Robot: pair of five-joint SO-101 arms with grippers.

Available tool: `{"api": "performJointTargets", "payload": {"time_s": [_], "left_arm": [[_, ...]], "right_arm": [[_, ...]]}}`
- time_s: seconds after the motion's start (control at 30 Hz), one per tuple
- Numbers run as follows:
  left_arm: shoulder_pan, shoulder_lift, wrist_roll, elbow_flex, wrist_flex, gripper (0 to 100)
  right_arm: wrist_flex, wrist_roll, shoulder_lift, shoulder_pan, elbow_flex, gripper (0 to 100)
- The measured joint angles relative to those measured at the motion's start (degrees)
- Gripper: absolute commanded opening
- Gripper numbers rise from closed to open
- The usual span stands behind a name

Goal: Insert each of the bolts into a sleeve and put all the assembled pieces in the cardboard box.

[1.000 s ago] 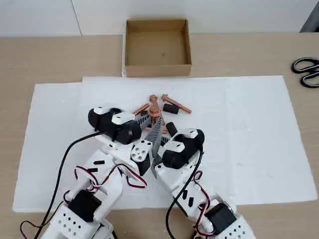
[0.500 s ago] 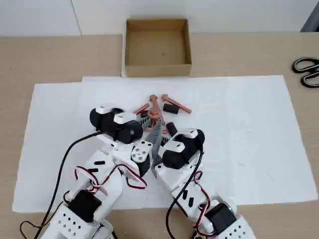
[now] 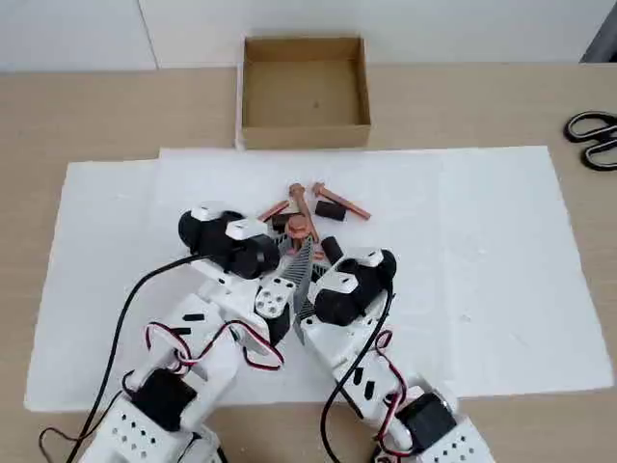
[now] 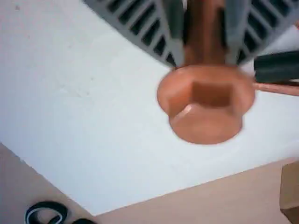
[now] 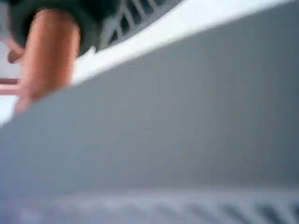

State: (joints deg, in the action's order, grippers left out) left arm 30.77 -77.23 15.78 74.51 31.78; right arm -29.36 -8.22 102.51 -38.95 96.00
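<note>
Here the left claw (image 4: pixel 203 32) pinches a smooth copper bolt (image 4: pixel 205 102) by its round shank, near the cardboard box (image 3: pixel 304 135) on its arm-facing side, above white paper (image 3: pixel 482 241). Its wrist view reveals the flanged head's raised hexagonal top; the right claw's (image 3: pixel 305 265) grip cannot be told.

A pale wooden table (image 3: pixel 58 116) spreads out on every side of the left gripper (image 3: pixel 300 239), with a large white paper sheet (image 3: pixel 482 251) lying flat beneath it. Far beyond the gripper, the tabletop meets a plain white wall (image 3: pixel 434 29) with one thin vertical seam. Well off to the gripper's right, black-handled scissors (image 3: pixel 593 138) lie on bare wood. The light is soft and even, the shadows faint.
</note>
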Motion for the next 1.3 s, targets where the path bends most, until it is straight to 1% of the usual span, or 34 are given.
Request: {"api": "performJointTargets", "payload": {"time_s": [0.27,0.6,0.77,0.9,1.2,1.23,1.3], "left_arm": [[0.09,-0.09,-3.25,0.0,1.23,1],[0.09,-0.09,-3.34,0.0,2.9,1],[0.09,-0.18,-3.34,0.0,5.27,1],[1.67,-0.18,-3.69,0.0,7.21,1],[2.2,-0.18,-3.78,0.0,7.47,1],[2.2,-0.18,-3.78,0.0,7.47,1],[2.2,-0.18,-3.78,0.0,7.47,5]], "right_arm": [[-0.09,0.0,0.0,0.0,0.0,0.4],[-0.09,0.0,0.0,0.0,0.09,0.4],[-0.09,0.0,0.0,0.0,0.09,0.4],[-0.09,0.0,0.0,0.0,0.09,0.4],[-0.09,0.0,0.0,0.18,0.09,0.4],[-0.09,0.0,0.0,0.18,0.09,0.4],[-0.09,0.0,0.0,0.18,0.09,0.4]]}}
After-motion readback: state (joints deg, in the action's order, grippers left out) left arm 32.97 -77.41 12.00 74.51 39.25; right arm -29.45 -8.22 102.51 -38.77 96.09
